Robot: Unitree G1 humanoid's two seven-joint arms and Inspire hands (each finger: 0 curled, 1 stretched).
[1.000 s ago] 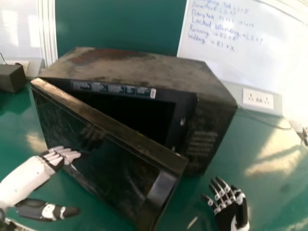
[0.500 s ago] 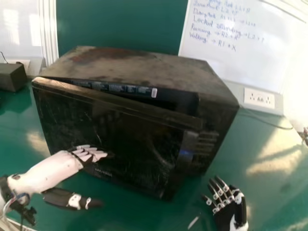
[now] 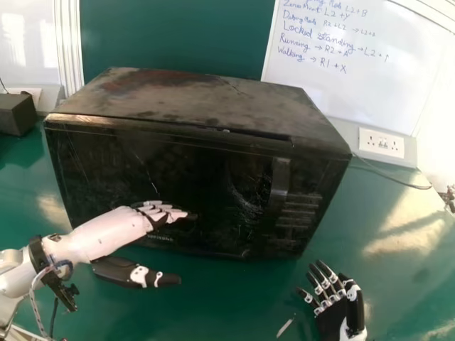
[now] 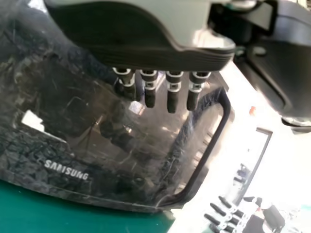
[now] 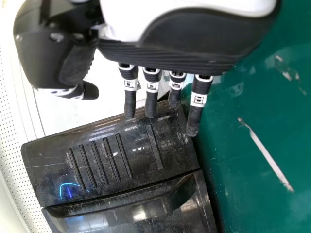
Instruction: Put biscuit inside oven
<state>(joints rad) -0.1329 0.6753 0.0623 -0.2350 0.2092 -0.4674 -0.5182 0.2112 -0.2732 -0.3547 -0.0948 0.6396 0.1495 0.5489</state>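
Black oven (image 3: 192,99), door (image 3: 106,170) to, with my two robot hands.
Oven: on the green tabletop (image 3: 398,270), door flush with its body or nearly so. My left robot hand (image 3: 162,213): fingers straight, slightly apart, at the door; contact, I cannot tell. My right robot hand (image 3: 340,314): fingers extended and spread, near the oven's right front corner.

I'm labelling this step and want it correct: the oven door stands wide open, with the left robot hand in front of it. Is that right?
Not wide open: the head view shows the oven door shut or very nearly shut against the oven. The left robot hand is in front of it.
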